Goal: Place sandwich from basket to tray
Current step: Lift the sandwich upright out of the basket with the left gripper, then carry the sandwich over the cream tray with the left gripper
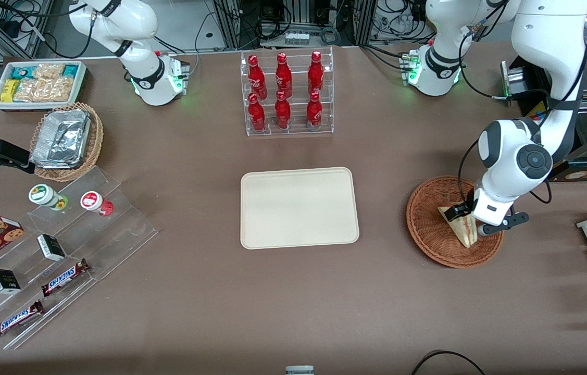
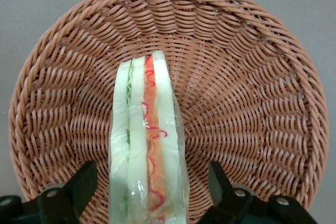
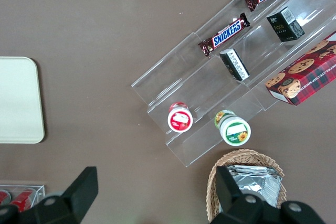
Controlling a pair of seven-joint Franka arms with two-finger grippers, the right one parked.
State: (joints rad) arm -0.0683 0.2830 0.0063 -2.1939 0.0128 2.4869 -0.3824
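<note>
The sandwich [image 1: 461, 227] lies in the reddish-brown wicker basket [image 1: 428, 229], toward the working arm's end of the desk [image 1: 293, 312]. It is a clear-wrapped wedge standing on edge, so its cut face shows pale bread with a green layer and a red-orange layer [image 2: 149, 145]. The tool [image 2: 149, 195] is above the basket, directly over the sandwich, its two dark fingers [image 2: 79, 190] spread wide, one on each side of the wedge with a gap of bare wicker [image 2: 252, 103] between each finger and the wrap; nothing is gripped. In the front view the tool [image 1: 473, 229] covers part of the sandwich's farther end.

The cream tray [image 1: 298, 208] sits in the middle of the desk, well apart from the basket, with nothing on it. Farther from the front camera than the tray stands a clear rack of red bottles [image 1: 285, 94]. Toward the parked arm's end are a tan basket with foil containers [image 1: 64, 140], a white bin of snack packets [image 1: 38, 83], and a clear stepped stand holding chocolate bars [image 1: 64, 277], small boxes and two cups.
</note>
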